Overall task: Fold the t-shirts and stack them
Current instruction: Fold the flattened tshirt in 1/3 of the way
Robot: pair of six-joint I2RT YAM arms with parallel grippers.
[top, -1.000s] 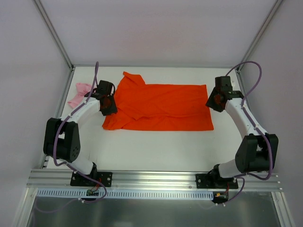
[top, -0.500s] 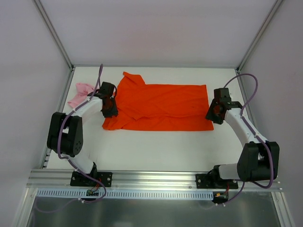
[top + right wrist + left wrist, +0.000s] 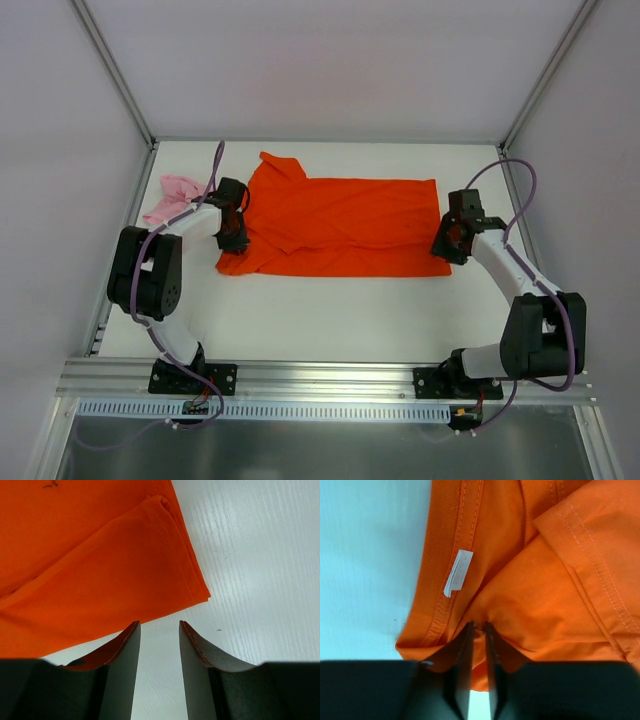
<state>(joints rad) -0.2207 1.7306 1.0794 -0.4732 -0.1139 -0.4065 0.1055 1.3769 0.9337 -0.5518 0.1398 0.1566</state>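
**Top view.** From above we see the orange-red t-shirt (image 3: 340, 225) spread flat across the far half of the tabletop (image 3: 330, 310), collar end to the left and hem to the right. The pale pink t-shirt (image 3: 170, 198) lies crumpled at the tabletop's far left edge, beside the left arm and apart from the orange one. The left gripper (image 3: 236, 235) is down on the orange shirt's left end. The right gripper (image 3: 445, 245) is at the shirt's near right corner. From this height we cannot tell how either pair of jaws stands.

**Left wrist.** This camera supplies what the overhead misses. The left gripper (image 3: 478, 626) has its jaws drawn almost together on a pucker of orange cloth, with creases fanning out from the pinch. Just beyond it, the ribbed collar (image 3: 437, 555) carries a white label (image 3: 458, 572) and runs along bare tabletop.

**Right wrist.** Here the right gripper (image 3: 159, 624) stands with its jaws parted and nothing between them. It is over bare white tabletop just off the shirt's stitched hem corner (image 3: 197, 592). Whether a fingertip touches the cloth edge we cannot tell.
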